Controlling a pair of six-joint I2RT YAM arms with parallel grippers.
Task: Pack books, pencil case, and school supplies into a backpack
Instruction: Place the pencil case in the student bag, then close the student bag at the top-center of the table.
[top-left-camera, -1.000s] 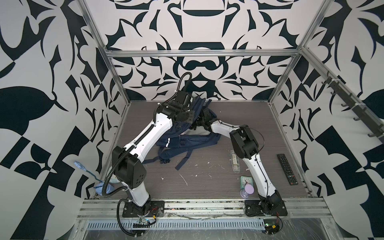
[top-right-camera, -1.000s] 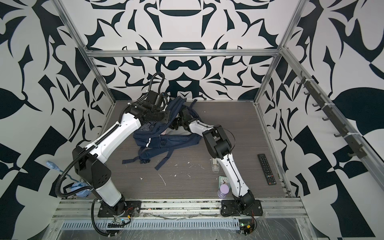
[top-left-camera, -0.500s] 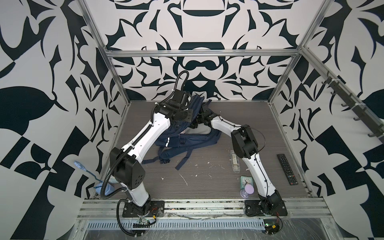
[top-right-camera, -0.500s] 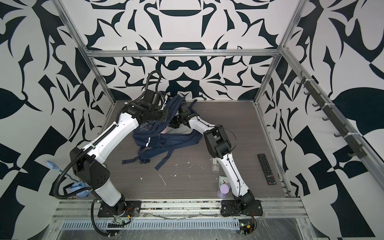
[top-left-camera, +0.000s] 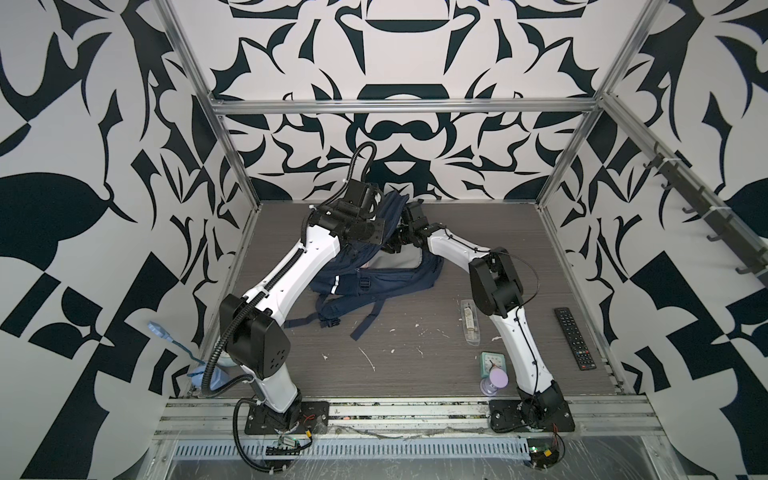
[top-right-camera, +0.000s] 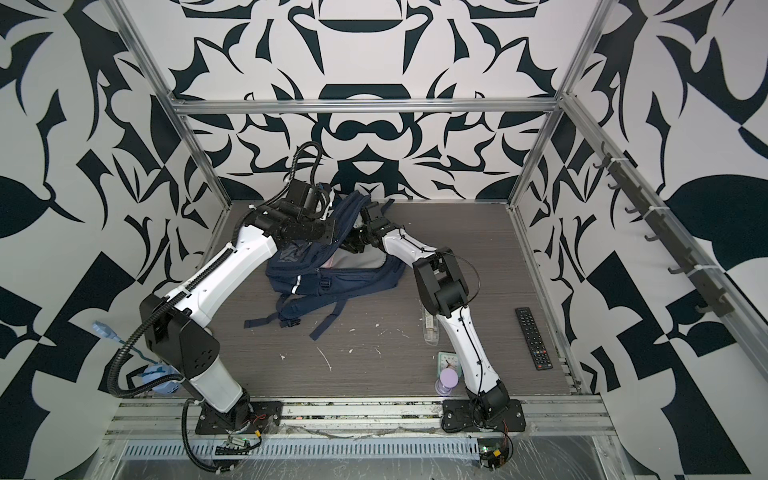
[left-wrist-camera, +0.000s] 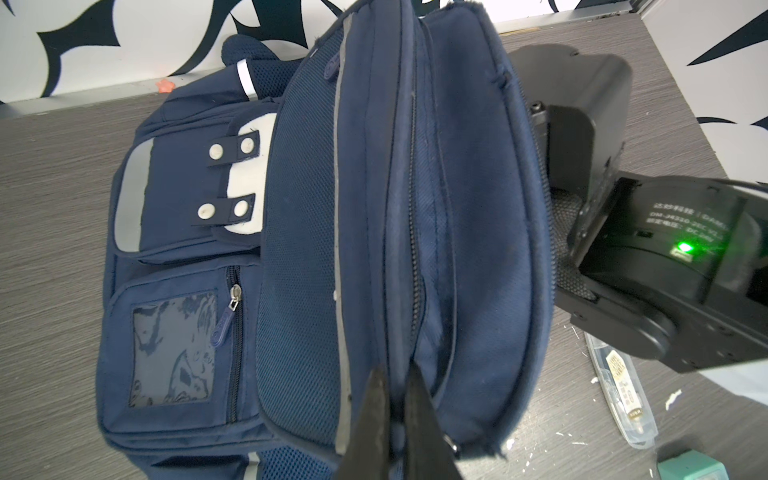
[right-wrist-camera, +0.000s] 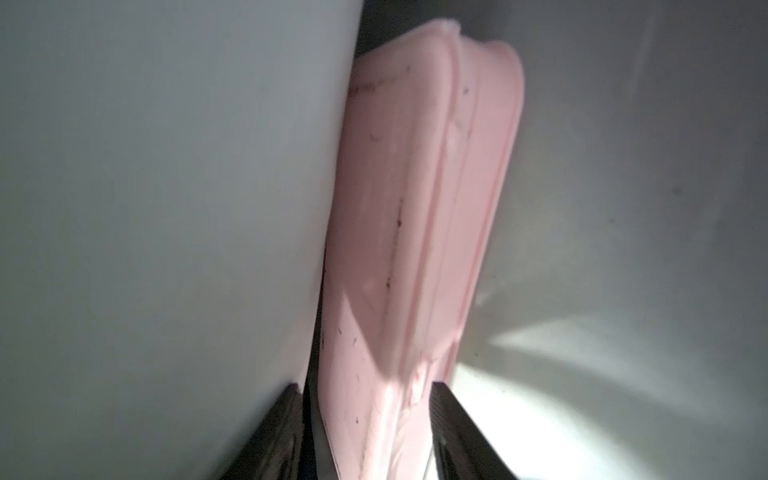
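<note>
Robot lab test cell: aluminium extrusion frame (top-left-camera: 399, 107) carries black-and-white patterned wall panels (top-left-camera: 395, 54), boxing in the space behind and to both sides of the left gripper (left-wrist-camera: 395, 370) fingers. Grey woodgrain tabletop (top-left-camera: 415, 353) sits below them. Arm bases (top-left-camera: 286, 419) bolt to a metal rail (top-left-camera: 399, 417) beside a slotted cable duct (top-left-camera: 374, 451), well back from the fingers.

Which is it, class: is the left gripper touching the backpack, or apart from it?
Touching. The left wrist view shows the left gripper shut on the backpack, its zippered rim fabric pinched between both fingers.
</note>
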